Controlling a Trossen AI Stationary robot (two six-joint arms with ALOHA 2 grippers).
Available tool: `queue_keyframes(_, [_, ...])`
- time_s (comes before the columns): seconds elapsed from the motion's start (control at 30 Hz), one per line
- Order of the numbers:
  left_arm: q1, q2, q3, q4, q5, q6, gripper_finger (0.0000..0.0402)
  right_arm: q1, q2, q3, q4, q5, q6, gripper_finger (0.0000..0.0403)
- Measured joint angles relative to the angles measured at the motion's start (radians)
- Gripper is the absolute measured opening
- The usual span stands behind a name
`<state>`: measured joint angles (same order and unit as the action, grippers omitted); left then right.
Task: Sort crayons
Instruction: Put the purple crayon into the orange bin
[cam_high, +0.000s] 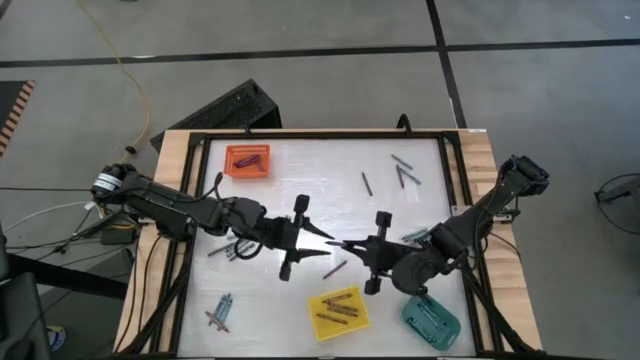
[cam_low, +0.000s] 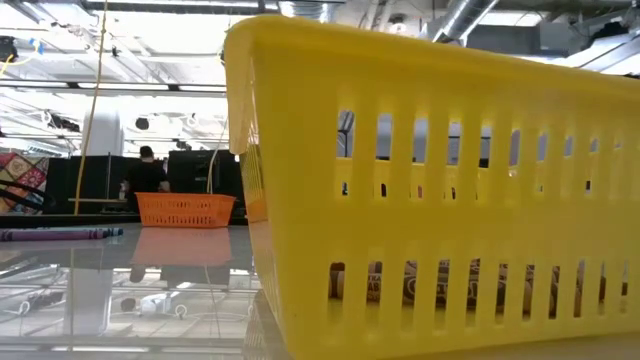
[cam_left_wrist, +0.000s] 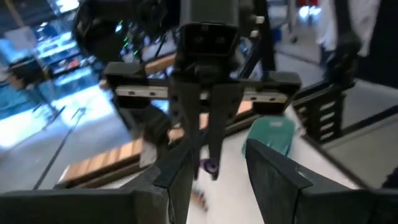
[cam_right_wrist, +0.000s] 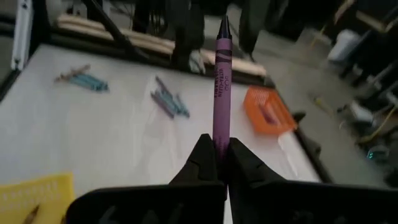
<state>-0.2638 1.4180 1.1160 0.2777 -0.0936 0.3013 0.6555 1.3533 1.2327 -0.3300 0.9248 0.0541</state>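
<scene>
Purple crayon (cam_right_wrist: 221, 87) stands clamped in the right gripper (cam_right_wrist: 221, 163); left gripper (cam_left_wrist: 214, 171) gapes open, facing it.

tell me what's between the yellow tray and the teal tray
Nothing: in the high view the white tabletop is bare between the yellow tray and the teal tray.

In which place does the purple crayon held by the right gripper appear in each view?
High view: purple crayon at table centre, in right gripper, facing left gripper.
Low view: not in it.
Left wrist view: centre, tip only.
Right wrist view: centre, upright.
Shared landmark: orange tray.
</scene>
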Motion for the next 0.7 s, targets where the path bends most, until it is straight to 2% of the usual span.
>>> queue_keyframes(0.27, [-0.002,0.008,0.000,0.059,0.020,-0.026,0.0131,0.002,0.000,0.000,0.192,0.003,-0.184,0.0008])
queue_keyframes(0.43, [-0.017,0.008,0.000,0.095,0.044,-0.004,0.0095,0.002,0.000,0.000,0.264,-0.001,-0.247,0.0008])
queue_keyframes(0.7, [-0.023,0.008,0.000,0.103,0.046,0.025,0.0041,0.002,0.001,0.000,0.264,-0.008,-0.249,0.0008])
